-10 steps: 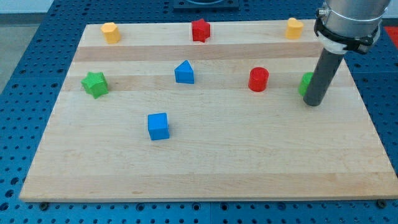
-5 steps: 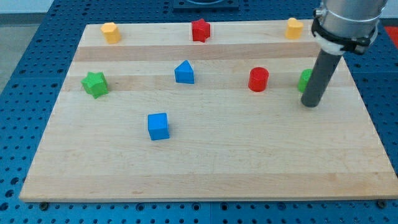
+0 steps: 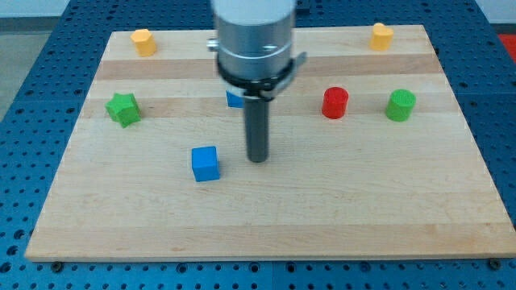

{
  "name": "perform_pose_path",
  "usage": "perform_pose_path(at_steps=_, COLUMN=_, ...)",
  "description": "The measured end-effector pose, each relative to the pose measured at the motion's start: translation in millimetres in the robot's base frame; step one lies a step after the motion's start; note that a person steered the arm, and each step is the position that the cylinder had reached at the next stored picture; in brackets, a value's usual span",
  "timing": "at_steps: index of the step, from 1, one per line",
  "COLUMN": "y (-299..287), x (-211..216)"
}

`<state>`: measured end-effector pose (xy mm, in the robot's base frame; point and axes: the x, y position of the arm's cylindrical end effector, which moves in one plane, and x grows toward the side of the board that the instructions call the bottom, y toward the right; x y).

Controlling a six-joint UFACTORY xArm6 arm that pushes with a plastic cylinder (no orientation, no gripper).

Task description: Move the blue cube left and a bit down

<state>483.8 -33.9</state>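
your tip [image 3: 257, 159] sat just right of the blue cube [image 3: 205, 163] low on the desk [image 3: 363, 201], no fingers fitted to read as apart or together, and an off-centre shove risked spinning it.

Colours on the pale wooden board [image 3: 339, 209]

A blue cube [image 3: 205, 163], a partly hidden blue block [image 3: 233, 100], a red cylinder [image 3: 334, 103], a green cylinder [image 3: 400, 105], a green star [image 3: 122, 109] and two yellow blocks [image 3: 143, 41] [image 3: 381, 36] are seen. The rod is dark grey down to my tip [image 3: 257, 159]; the surrounding blue table [image 3: 32, 97] is dotted with holes.
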Motion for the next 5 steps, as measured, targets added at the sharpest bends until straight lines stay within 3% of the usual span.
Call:
perform_pose_path(at_steps=2, y=-75.4, x=0.6)
perform_pose_path(at_steps=5, y=-98.3, x=21.1)
